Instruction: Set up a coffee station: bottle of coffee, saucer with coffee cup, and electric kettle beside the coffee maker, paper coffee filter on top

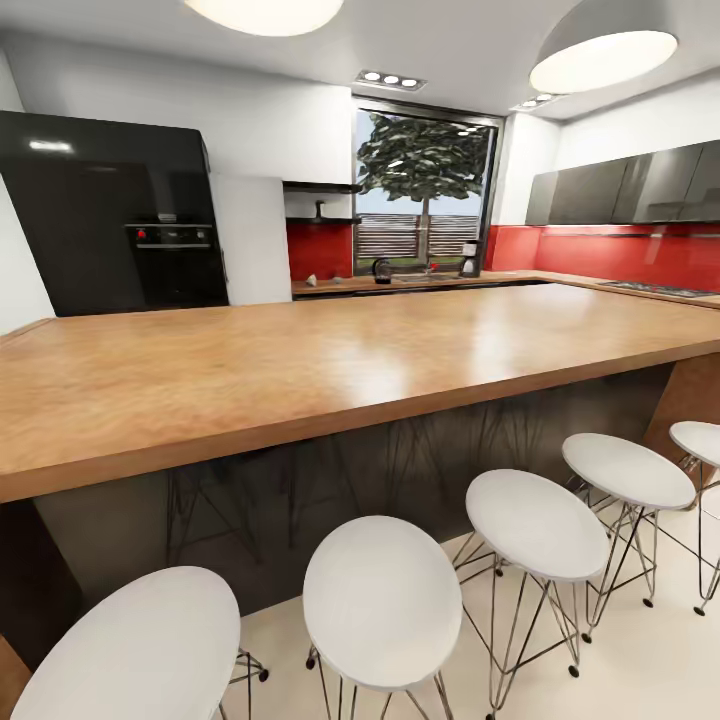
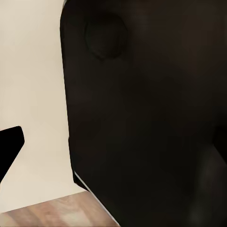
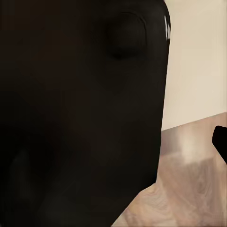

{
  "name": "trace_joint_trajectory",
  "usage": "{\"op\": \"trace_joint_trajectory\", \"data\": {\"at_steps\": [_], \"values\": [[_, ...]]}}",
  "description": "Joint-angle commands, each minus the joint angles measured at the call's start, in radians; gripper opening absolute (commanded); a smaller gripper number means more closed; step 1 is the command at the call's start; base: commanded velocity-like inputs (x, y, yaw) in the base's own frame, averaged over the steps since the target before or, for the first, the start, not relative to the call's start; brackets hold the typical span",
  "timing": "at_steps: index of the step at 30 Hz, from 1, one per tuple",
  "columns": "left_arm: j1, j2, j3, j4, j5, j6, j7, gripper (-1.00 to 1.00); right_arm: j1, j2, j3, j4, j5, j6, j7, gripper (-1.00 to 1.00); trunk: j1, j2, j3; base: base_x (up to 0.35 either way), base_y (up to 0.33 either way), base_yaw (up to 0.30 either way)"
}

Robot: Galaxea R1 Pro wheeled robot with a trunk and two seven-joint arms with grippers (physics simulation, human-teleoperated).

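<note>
Far across the kitchen in the head view, a dark electric kettle [image 1: 382, 270] stands on the back countertop [image 1: 420, 283] below the window. A black and white coffee maker [image 1: 468, 259] stands further right on the same counter. Left of the window, a wall shelf [image 1: 322, 219] holds a small dark item too tiny to identify. Small pale objects [image 1: 311, 281] lie on the counter under the shelf. In the left wrist view one dark fingertip [image 2: 9, 147] shows beside a black part of the robot's body [image 2: 146, 118]. The right wrist view also has one dark fingertip [image 3: 220, 141].
A long wooden island counter [image 1: 300, 370] lies between me and the back counter. Several white round stools [image 1: 380, 600] stand along its near side. A black oven cabinet [image 1: 110, 215] is at the far left, and a hob [image 1: 655, 289] at the far right.
</note>
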Motion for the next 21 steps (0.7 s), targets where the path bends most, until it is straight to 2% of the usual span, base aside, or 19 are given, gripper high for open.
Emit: {"op": "trace_joint_trajectory", "data": {"at_steps": [1,4,10,21], "values": [[0.001,-0.005,0.004,-0.006,0.002,-0.006,-0.003,1.00,0.006,0.006,0.000,-0.006,0.000,-0.006,-0.004,1.00,0.000,0.000,0.000,0.000,0.000,0.000],[0.001,-0.006,0.003,-0.014,0.002,-0.023,-0.003,1.00,0.007,0.023,0.001,-0.023,0.001,-0.015,-0.003,1.00,0.000,0.000,0.000,0.000,0.000,0.000],[0.001,-0.004,0.006,-0.013,0.003,-0.010,-0.003,1.00,0.006,0.055,0.002,-0.040,0.000,-0.011,0.001,1.00,0.000,0.000,0.000,0.000,0.000,0.000],[0.001,-0.005,0.003,-0.013,0.003,-0.009,-0.003,1.00,0.006,0.057,-0.002,-0.061,-0.002,-0.026,0.003,1.00,0.000,0.000,0.000,0.000,0.000,-0.002]]}}
